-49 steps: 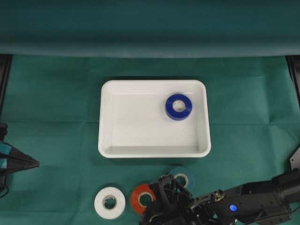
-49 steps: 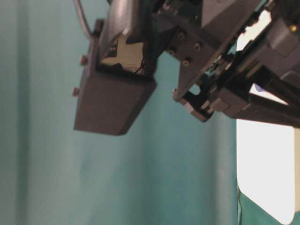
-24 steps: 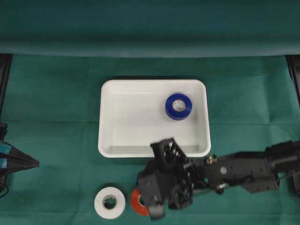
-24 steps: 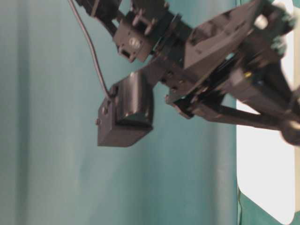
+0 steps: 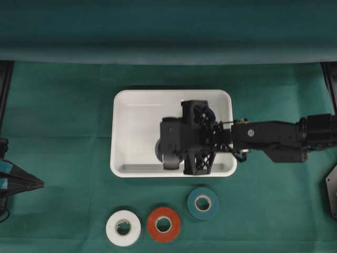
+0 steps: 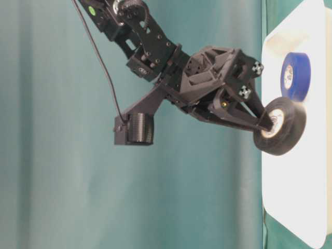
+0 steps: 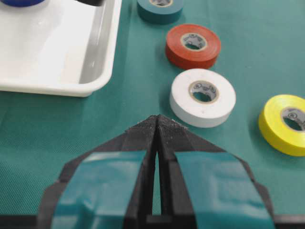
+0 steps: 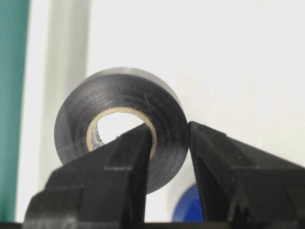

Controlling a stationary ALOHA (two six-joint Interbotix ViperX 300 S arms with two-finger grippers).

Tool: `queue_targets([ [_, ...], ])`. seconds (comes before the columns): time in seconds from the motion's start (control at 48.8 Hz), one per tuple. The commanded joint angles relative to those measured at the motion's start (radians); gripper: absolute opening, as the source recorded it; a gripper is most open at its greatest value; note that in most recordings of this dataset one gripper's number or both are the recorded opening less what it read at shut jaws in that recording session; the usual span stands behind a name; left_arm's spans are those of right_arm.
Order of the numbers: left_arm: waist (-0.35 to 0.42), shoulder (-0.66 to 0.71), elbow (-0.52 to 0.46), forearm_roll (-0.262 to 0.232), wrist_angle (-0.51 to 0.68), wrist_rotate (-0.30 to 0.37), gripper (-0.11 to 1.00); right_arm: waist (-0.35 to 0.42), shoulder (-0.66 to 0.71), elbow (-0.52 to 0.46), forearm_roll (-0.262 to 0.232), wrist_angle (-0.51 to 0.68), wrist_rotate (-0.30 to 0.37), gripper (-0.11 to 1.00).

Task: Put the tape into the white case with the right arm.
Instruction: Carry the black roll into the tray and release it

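Note:
The black tape (image 8: 124, 95) hangs tilted over the white case (image 5: 120, 132), clear of its floor in the table-level view. My right gripper (image 8: 169, 133) is shut on the black tape, one finger through its core and the other on its outer face. From overhead the right arm reaches in from the right, and its gripper (image 5: 163, 148) covers the case's right half. From table level the black tape (image 6: 284, 127) shows at the fingertips (image 6: 265, 123). A blue tape (image 6: 295, 75) lies inside the case. My left gripper (image 7: 157, 119) is shut and empty.
A white roll (image 5: 123, 227), a red roll (image 5: 163, 224) and a teal roll (image 5: 202, 203) lie on the green cloth in front of the case. A yellow roll (image 7: 286, 124) lies near the white one. The left gripper (image 5: 39, 183) sits at the table's left edge.
The right arm has swung from the front of the table, by the red and teal rolls, to above the case with the black tape. The left arm has not moved.

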Motion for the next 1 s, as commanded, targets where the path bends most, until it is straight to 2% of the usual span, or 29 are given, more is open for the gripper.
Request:
queue_targets([
  [0.0, 0.002, 0.008, -0.011, -0.002, -0.011, 0.000, 0.00, -0.011, -0.026, 0.000, -0.002, -0.032, 0.000, 0.00],
  [0.533, 0.003, 0.008, -0.011, 0.000, -0.011, 0.000, 0.00, -0.018, 0.006, 0.017, -0.002, -0.046, 0.000, 0.01],
  [0.635, 0.002, 0.008, -0.011, 0.000, -0.011, 0.000, 0.00, -0.018, 0.008, 0.025, -0.002, -0.046, 0.002, 0.18],
  [0.799, 0.002, 0.008, -0.011, 0.000, -0.011, 0.000, 0.00, -0.018, 0.008, 0.029, -0.002, -0.046, 0.002, 0.65],
  [0.901, 0.002, 0.008, -0.011, 0.000, -0.011, 0.000, 0.00, -0.018, 0.006, 0.029, -0.002, -0.048, 0.002, 0.58],
  [0.983, 0.002, 0.008, -0.011, 0.000, -0.011, 0.000, 0.00, -0.018, 0.002, 0.029, -0.002, -0.046, 0.002, 0.58],
])
